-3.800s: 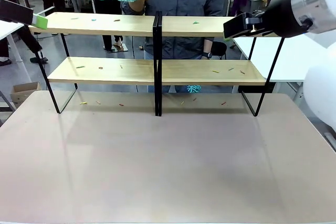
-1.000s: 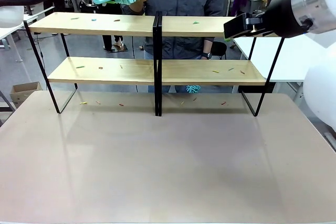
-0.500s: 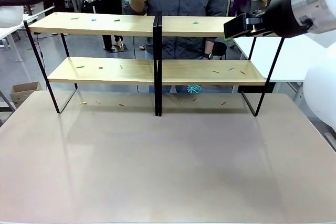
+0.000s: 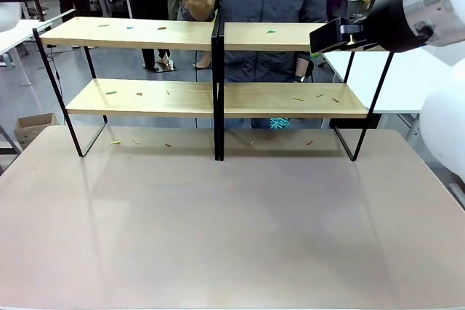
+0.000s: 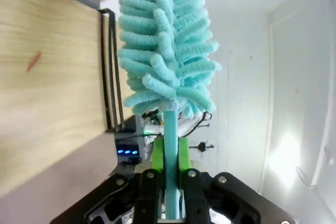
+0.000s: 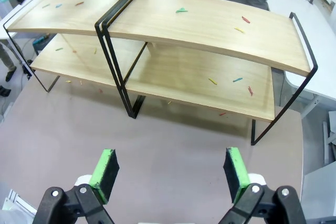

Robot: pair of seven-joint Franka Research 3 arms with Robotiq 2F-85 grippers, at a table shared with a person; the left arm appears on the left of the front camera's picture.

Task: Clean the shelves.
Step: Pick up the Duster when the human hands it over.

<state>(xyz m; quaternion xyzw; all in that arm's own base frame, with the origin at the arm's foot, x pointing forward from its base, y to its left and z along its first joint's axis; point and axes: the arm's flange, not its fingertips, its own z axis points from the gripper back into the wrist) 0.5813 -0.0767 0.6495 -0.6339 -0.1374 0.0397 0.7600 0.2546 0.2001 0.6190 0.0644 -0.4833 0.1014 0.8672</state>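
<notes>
1. The table (image 4: 232, 237) carries 2 shelf units side by side at its far side, in front of the person. Each has 2 light-wood boards in a black frame, and the frames meet at the centre.
2. There are 2 arms. The right gripper (image 6: 169, 169) hangs near the upper boards' right end, jaws spread wide and empty. The left gripper (image 5: 170, 156) is high above the upper boards' left end, pads clamped on the handle of 1 teal duster (image 5: 168, 51).
3. 1 person's hand (image 4: 197, 1) is open just beside the duster's head; I cannot tell if they touch.
4. The scraps (image 6: 181, 10) number about 6 on the upper boards, 6 on the lower and roughly 5 on the table beneath. I judge that only the duster pickup is done; all 4 boards remain unswept.
</notes>
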